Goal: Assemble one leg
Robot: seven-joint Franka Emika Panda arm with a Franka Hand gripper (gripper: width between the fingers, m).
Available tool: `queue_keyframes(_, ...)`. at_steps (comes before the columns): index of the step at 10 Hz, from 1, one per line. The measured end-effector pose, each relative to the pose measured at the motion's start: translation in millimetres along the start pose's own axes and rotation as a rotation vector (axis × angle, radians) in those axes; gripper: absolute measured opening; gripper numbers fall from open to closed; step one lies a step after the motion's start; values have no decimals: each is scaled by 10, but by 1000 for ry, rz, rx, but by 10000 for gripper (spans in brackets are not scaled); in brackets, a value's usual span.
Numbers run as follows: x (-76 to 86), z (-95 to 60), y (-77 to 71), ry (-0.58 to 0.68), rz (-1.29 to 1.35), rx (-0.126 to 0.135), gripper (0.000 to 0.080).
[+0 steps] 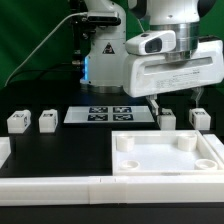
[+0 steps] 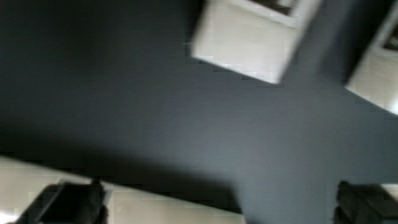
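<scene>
Four small white legs stand on the black table. Two are at the exterior view's left (image 1: 17,122) (image 1: 47,121) and two at its right (image 1: 167,119) (image 1: 199,118). My gripper (image 1: 176,100) hangs above the right pair, open and empty, not touching either. In the wrist view the gripper (image 2: 221,203) has its fingers (image 2: 71,202) far apart with dark table and part of a white piece between them. One leg (image 2: 246,40) shows blurred beyond them, and part of a second leg (image 2: 375,78) shows at the picture's edge.
The large white tray-like piece (image 1: 160,160) with round corner sockets lies in front of the right legs; a white corner (image 2: 32,180), probably of it, shows in the wrist view. The marker board (image 1: 108,114) lies mid-table. Long white bars (image 1: 60,187) line the front edge.
</scene>
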State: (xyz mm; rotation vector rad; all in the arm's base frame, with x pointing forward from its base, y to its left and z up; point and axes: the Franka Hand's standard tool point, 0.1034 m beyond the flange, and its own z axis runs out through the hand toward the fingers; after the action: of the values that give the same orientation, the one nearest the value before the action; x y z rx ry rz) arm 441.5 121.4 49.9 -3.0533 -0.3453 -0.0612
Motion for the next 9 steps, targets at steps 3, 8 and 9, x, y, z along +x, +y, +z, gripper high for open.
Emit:
queue_keyframes(3, 33, 16, -404, 2, 79, 7, 649)
queue_keyframes(8, 55, 19, -544, -68, 42, 3, 649)
queue_keyframes(9, 17, 13, -532, -156, 38, -6, 649)
